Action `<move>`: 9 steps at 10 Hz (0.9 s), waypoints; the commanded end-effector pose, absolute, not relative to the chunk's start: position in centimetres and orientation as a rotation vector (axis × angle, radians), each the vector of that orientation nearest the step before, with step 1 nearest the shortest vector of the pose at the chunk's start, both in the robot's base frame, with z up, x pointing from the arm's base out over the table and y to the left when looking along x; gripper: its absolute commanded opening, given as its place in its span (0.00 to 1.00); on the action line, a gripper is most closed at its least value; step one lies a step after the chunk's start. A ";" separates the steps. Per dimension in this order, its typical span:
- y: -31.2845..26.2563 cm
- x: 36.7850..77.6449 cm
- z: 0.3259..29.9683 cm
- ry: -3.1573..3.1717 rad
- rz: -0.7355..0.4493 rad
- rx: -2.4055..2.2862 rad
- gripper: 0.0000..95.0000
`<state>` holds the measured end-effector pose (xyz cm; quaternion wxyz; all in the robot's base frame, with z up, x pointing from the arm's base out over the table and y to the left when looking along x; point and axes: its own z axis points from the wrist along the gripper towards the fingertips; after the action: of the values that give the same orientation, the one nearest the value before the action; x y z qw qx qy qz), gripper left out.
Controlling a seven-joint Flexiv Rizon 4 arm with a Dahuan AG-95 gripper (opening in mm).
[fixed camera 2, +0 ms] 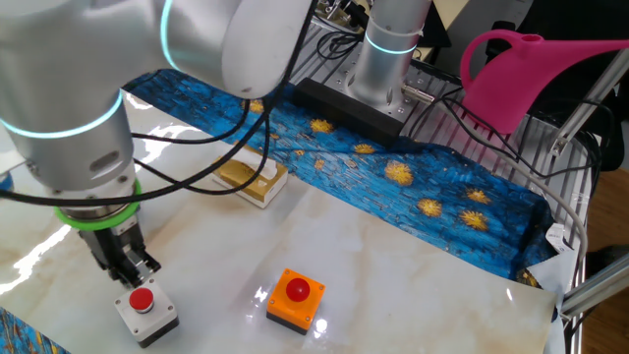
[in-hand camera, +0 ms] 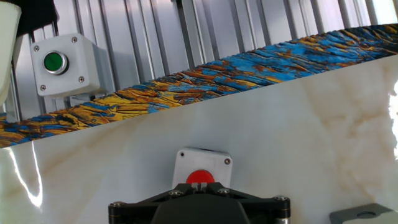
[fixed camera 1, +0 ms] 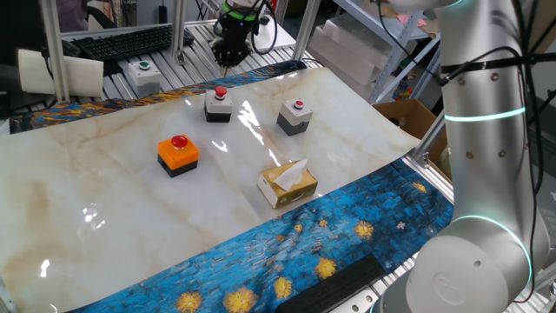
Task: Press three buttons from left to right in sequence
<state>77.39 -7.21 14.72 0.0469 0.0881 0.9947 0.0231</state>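
Because a blunt closed tip suits pushing, the black two-finger gripper (fixed camera 2: 126, 267) hangs shut just above the grey box switch's red round button (fixed camera 2: 142, 300).

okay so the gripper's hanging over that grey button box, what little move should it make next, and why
Probably ease straight down. The shut gripper hangs just above the grey box's red button, apparently not yet touching it; the hand view shows that button right beneath the fingers.

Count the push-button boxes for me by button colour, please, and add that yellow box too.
Red-button boxes: 3 (orange box, grey box, grey box)
Green-button boxes: 1 (pale box)
Yellow tissue boxes: 1 (tissue box)
Total: 5
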 end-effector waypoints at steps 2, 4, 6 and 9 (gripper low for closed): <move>-7.0 77.6 13.9 3.036 0.074 0.264 0.00; -6.9 77.8 13.4 3.031 0.072 0.262 0.00; -6.9 77.8 13.1 3.031 0.075 0.263 0.00; -7.0 78.0 12.7 3.031 0.074 0.262 0.00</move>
<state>77.79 -6.98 12.76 0.0510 0.0864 0.9947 0.0237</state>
